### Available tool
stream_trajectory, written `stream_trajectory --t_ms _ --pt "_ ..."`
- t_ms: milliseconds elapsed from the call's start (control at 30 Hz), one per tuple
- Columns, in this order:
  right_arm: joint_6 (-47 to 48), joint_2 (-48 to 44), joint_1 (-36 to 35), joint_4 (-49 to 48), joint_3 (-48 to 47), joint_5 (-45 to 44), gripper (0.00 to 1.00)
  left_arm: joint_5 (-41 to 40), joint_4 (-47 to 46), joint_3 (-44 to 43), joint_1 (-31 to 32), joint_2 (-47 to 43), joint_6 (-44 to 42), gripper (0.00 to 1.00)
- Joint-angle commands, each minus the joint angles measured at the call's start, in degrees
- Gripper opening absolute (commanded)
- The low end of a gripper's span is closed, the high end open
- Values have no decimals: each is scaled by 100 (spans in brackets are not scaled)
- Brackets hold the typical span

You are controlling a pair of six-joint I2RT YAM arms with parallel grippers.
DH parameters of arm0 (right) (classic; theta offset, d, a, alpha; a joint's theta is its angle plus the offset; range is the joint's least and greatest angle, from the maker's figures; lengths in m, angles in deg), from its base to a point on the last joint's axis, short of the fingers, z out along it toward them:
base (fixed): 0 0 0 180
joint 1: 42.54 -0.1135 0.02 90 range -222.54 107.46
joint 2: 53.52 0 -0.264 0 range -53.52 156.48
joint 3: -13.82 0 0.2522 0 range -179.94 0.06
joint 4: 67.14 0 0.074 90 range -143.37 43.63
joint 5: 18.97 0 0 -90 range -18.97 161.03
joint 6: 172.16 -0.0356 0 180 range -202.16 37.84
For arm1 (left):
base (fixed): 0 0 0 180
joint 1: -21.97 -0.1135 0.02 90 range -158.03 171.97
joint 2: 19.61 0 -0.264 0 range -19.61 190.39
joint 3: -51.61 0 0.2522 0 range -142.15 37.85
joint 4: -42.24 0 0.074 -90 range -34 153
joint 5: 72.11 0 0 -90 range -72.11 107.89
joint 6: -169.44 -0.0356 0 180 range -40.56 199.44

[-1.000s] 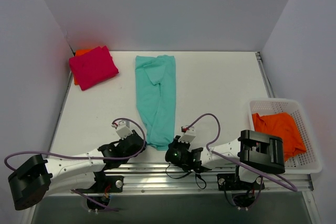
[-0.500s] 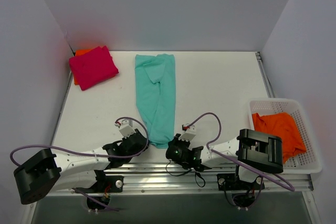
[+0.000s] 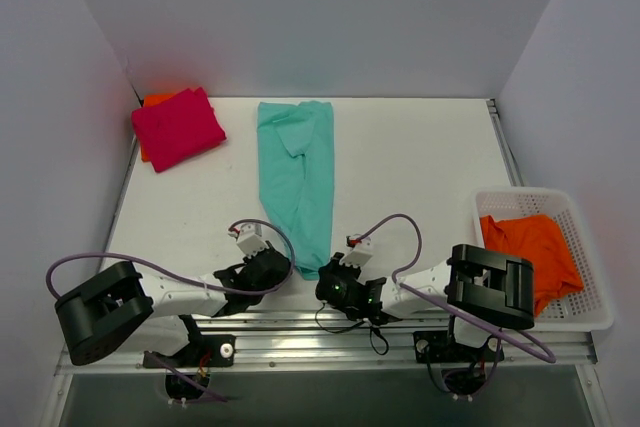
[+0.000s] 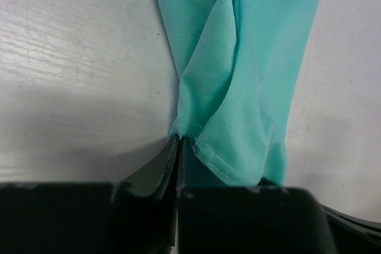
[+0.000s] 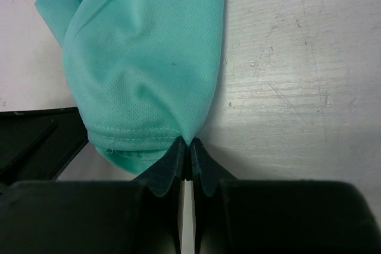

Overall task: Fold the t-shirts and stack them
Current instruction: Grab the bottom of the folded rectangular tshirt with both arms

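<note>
White table [image 3: 420, 167] bears a teal shirt [image 3: 298, 182]; left gripper [image 4: 178, 144] and right gripper [image 5: 189, 144] clamp its near hem. Only top view shows pink shirt [image 3: 178, 127], basket [image 3: 520, 194].

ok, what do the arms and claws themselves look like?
Left arm and right arm: white links, black joint housings, a bulky black block mid-arm. A purple cable loops along each. Small white camera box at each wrist. Left claw and right claw: black, wedge-shaped fingers.
</note>
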Motion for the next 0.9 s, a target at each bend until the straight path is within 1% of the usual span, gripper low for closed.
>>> stream_trajectory --t_ms 0,133,200,233,333,400,433,467,533,667,800,867 --pt "133 269 43 711 226 229 0 -58 -39 -96 -12 220 -111 2" --pt "124 225 52 702 270 229 0 -93 -109 -44 -3 151 -163 2" --pt "124 173 78 711 305 220 0 -120 83 -52 6 -59 -181 2" --pt "124 146 87 719 331 211 0 -111 250 -70 23 -174 -163 2" --pt "106 32 113 798 375 176 0 -120 1389 -175 120 -692 56 2" --pt "97 -64 122 869 411 150 0 -129 1858 -175 225 -1121 170 2" --pt "89 -82 131 886 437 132 0 -120 2234 -167 252 -1264 223 2" --pt "89 -117 131 913 446 123 0 -129 2394 -158 278 -1526 302 2" --pt "97 -126 131 956 446 123 0 -102 2789 -114 322 -1782 338 2" --pt "115 -118 131 1097 393 132 0 -120 3283 -70 393 -2397 469 2" --pt "141 -196 105 1290 306 132 0 -111 3678 -166 410 -2680 487 2" --pt "141 -336 70 1553 192 53 0 -102 3881 -298 419 -2732 470 2"
